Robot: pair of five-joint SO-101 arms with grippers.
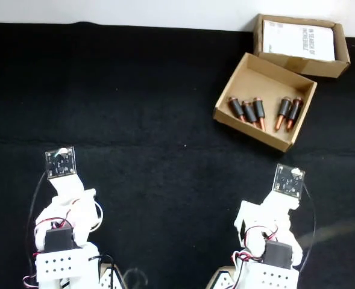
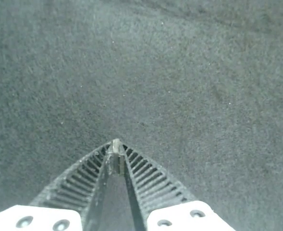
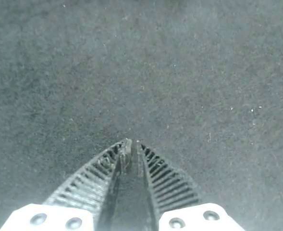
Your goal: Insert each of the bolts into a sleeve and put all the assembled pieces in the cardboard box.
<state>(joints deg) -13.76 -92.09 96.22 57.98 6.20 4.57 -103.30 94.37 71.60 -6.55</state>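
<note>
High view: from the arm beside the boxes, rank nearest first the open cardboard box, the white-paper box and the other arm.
1. Open cardboard box, just ahead.
2. Box holding white paper, behind that.
3. Other white arm, off to the left.

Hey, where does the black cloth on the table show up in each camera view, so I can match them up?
High view: the black cloth covers the table, lying under the cardboard box at upper right and under the arms along the bottom edge.
Left wrist view: the cloth spreads out beyond the left gripper.
Right wrist view: the cloth spreads out beyond the right gripper.
Shared landmark: the lint-specked cloth itself.
</note>
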